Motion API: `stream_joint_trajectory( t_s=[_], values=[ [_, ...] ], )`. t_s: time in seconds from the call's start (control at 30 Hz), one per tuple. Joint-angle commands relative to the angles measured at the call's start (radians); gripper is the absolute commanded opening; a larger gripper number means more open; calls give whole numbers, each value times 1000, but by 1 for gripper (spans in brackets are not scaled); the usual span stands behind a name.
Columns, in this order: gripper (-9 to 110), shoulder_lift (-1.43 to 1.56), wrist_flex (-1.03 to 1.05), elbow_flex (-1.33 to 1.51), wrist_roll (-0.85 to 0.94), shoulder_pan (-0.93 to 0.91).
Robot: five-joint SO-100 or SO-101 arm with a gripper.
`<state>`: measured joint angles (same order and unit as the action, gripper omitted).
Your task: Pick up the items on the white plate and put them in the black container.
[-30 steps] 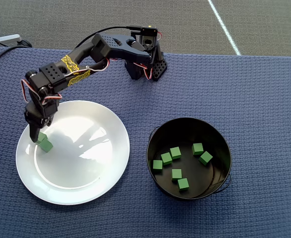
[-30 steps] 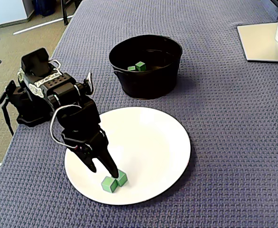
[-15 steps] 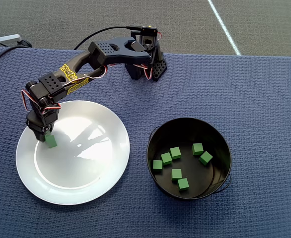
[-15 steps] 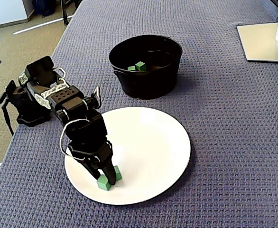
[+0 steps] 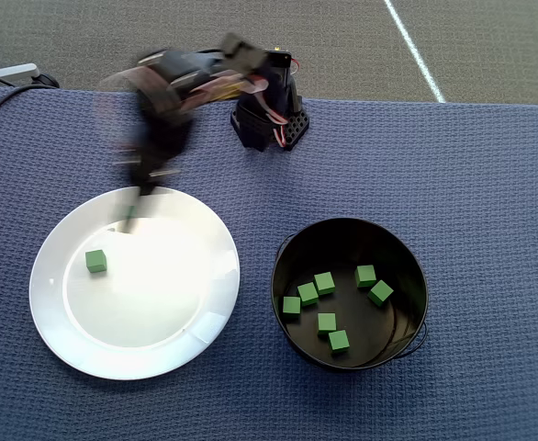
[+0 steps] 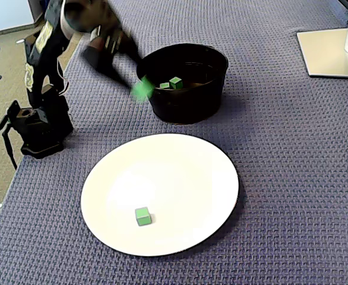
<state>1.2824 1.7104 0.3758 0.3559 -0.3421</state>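
I am holding my end effector [image 6: 139,88] up in the air, clenched on a green cube [image 6: 142,89] that shows as a motion-blurred smear at its tip. The black container [image 6: 186,107] is sitting just beside it, while another green cube [image 5: 95,261] is lying below on the white plate [image 5: 196,312].
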Motion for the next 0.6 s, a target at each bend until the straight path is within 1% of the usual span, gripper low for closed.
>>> stream_joint_trajectory(
  t_s=[0.0, 0.1, 0.2, 0.33, 0.37, 0.4, 0.43, 0.47, 0.5, 0.57],
  values=[
    [0, 143, 25, 67, 87, 426],
    [0, 150, -61, 239, 41, 574],
    [0, 91, -149, 397, -17, 638],
    [0, 91, -403, 758, -46, 672],
    [2, 91, -423, 796, -52, 667],
    [17, 97, -426, 822, -55, 660],
    [28, 110, -434, 848, -48, 650],
    [33, 126, -436, 861, -37, 638],
    [34, 149, -430, 861, -18, 620],
    [30, 204, -388, 776, -40, 538]
  ],
)
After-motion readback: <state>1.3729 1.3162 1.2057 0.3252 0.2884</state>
